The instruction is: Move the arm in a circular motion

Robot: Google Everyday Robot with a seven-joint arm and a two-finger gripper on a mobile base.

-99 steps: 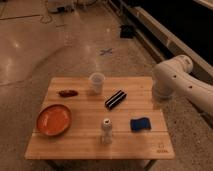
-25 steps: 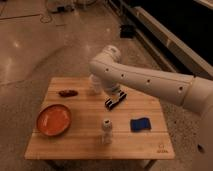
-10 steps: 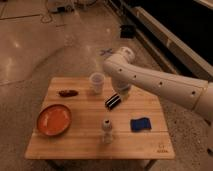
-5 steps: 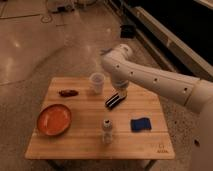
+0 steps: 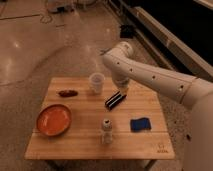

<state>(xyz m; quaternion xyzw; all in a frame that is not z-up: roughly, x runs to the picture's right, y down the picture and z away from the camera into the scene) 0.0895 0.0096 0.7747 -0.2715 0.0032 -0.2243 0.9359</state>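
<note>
The large glossy white arm (image 5: 150, 75) reaches in from the right over the back half of the wooden table (image 5: 80, 145). It bends at a bulbous joint (image 5: 119, 54) and turns downward. The gripper (image 5: 120, 89) hangs at its end, well above the far end of a black rectangular object (image 5: 115, 100) and right of a translucent white cup (image 5: 96, 82).
An orange plate (image 5: 54, 120) lies front left and a small brown item (image 5: 67, 93) behind it. A small white bottle (image 5: 106, 131) stands near the front middle. A blue sponge (image 5: 140, 124) lies to the right. Beyond the table is a shiny floor with a dark ledge at right.
Over the last second the arm's bent joint and the gripper have shifted slightly left and back over the table. The objects on the table have not moved.
</note>
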